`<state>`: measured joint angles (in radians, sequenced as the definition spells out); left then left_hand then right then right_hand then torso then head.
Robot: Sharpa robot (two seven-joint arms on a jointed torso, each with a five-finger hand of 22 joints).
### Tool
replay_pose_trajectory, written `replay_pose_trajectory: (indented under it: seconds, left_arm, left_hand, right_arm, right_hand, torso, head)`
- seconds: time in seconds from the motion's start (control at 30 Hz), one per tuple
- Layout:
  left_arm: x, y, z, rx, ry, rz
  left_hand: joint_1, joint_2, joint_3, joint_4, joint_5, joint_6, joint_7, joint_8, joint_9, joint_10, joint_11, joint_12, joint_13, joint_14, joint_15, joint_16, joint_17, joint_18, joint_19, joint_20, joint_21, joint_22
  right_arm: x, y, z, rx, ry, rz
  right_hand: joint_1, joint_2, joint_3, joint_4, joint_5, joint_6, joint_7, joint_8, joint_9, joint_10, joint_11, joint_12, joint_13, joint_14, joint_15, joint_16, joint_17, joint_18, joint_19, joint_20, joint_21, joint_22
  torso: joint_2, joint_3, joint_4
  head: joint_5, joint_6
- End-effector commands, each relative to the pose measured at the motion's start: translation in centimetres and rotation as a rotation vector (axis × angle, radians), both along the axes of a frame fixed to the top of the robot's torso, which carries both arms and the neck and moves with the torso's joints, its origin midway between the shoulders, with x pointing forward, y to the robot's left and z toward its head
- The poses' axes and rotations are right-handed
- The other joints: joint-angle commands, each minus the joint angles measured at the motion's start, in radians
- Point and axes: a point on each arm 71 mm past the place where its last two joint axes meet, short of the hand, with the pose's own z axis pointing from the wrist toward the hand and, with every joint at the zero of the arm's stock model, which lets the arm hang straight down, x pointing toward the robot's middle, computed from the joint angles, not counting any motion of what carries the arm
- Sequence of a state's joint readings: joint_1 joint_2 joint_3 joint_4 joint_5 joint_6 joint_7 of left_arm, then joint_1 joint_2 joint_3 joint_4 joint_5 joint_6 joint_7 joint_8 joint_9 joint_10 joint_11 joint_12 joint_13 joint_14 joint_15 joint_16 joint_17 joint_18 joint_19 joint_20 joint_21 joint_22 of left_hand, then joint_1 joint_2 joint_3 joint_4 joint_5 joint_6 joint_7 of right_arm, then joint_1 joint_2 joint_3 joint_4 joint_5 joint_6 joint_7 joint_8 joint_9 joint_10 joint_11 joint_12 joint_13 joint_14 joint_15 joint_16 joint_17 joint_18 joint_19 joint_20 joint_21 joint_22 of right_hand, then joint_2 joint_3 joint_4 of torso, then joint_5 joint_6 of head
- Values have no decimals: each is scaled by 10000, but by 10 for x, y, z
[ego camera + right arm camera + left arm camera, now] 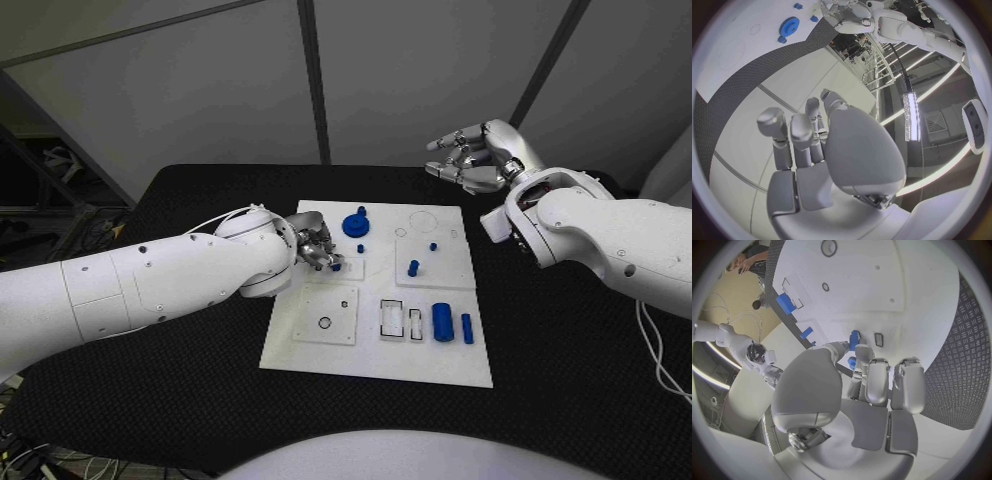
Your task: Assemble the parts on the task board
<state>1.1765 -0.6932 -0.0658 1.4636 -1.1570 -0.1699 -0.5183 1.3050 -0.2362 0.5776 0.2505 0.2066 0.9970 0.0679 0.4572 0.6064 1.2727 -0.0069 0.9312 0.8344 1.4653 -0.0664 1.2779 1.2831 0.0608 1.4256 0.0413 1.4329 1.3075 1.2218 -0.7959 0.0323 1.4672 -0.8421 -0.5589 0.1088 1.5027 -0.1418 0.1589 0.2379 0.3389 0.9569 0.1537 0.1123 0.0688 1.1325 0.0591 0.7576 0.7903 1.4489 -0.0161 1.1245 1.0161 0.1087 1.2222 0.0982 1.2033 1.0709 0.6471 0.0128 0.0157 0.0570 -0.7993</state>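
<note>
The white task board [378, 352] lies mid-table. My left hand [316, 252] hovers over the board's left middle and pinches a small blue part [854, 340] between thumb and fingertips, just above the board [898, 285]. A blue gear [355, 224] stands at the board's far left, also seen from the right wrist [789, 25]. Small blue pegs [413, 267] stand near the middle. A blue cylinder [443, 322] and a thin blue bar [467, 327] lie at the near right. My right hand [477, 160] hangs raised beyond the board's far right corner, empty, fingers loosely bent [811, 145].
The board carries a square tile with a round hole [326, 320] and rectangular slots [392, 318] near its front. Black table [577, 350] surrounds the board on all sides. My right forearm [606, 240] stretches above the table to the right of the board.
</note>
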Motion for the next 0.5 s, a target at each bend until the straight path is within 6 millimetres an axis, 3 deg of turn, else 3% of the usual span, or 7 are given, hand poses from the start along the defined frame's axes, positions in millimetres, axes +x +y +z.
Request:
replay_pose_trajectory:
  seconds: [0.03, 0.33, 0.5]
  left_arm:
    - [-1, 0, -2, 155, 99, -51]
    - [-2, 0, -1, 17, -112, 86]
    - [-4, 2, 1, -243, -426, 328]
  left_hand:
    - [62, 77, 1638, -1561, 66, -23, -38, 27, 18, -18, -71, -34, 6, 324, -63, -44, 11, -83, -1, -3, -9, 743]
    - [50, 80, 1650, -1570, 67, -24, -40, 38, 34, 5, -73, 5, 51, 326, -64, -41, 16, -98, 40, -4, 29, 797]
    - [-79, 5, 1788, -1668, 303, -23, -66, 151, 195, 138, -99, 180, 232, 330, -86, -42, 26, -125, 126, -23, 101, 913]
  right_arm:
    - [0, 1, 2, -15, -93, 70]
    - [0, 1, 2, -18, -93, 73]
    - [0, 1, 1, -19, -99, 68]
  right_hand:
    - [-36, 31, 52, 29, -16, -80, 1, -55, 3, -68, 20, 29, -12, 84, 9, -54, 10, 60, -1, -21, -36, -17]
    - [-36, 31, 52, 29, -16, -80, 1, -55, 3, -68, 20, 29, -12, 84, 9, -54, 10, 60, -1, -21, -36, -17]
    - [-36, 31, 52, 29, -16, -80, 1, -55, 3, -68, 20, 29, -12, 84, 9, -54, 10, 60, -1, -21, -36, -17]
  torso:
    - [-1, -1, 4]
    - [2, -7, -2]
    - [-7, -9, 10]
  head:
    - [6, -15]
    - [22, -12]
    - [30, -18]
